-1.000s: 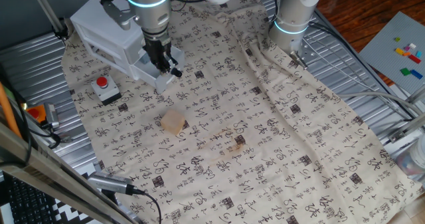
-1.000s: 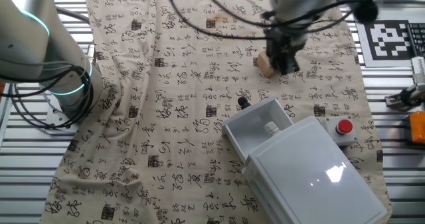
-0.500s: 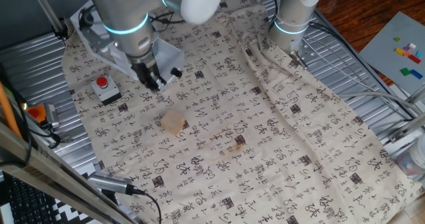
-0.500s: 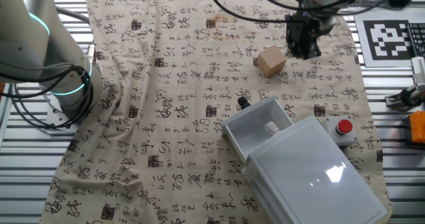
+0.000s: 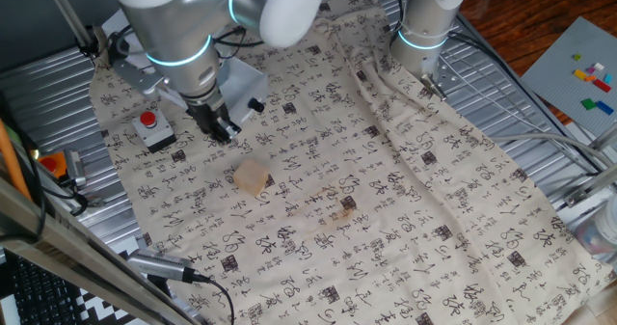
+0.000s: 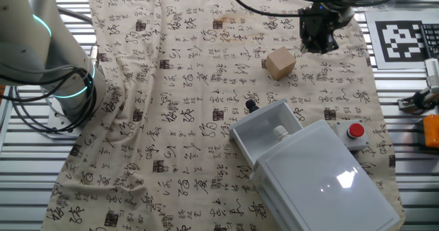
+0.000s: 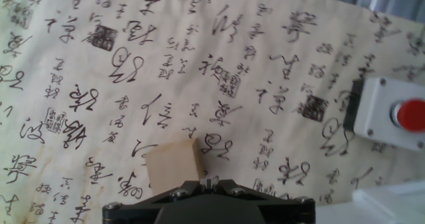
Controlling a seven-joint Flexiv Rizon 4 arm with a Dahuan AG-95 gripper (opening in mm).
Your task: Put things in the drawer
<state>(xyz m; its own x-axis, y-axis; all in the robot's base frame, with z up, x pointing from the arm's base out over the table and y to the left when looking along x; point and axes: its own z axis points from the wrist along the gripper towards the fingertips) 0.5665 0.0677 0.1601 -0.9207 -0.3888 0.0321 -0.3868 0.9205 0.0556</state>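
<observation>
Since a second earlier, the gripper (image 5: pixel 220 130) had swung away from the drawer front and off the block, ending above the cloth near the block. In one fixed view the block (image 5: pixel 252 178) lay alone on the printed cloth (image 5: pixel 386 190), untouched, at about five o'clock from the gripper and near it. The other fixed view showed the block (image 6: pixel 280 62) at twelve o'clock from the open drawer (image 6: pixel 266 131), apart from it, with the gripper (image 6: pixel 317 39) at two o'clock from the block. The jaws were closed; they held nothing. A grey box with a red button (image 7: pixel 392 114) sat at three o'clock in the hand view.
</observation>
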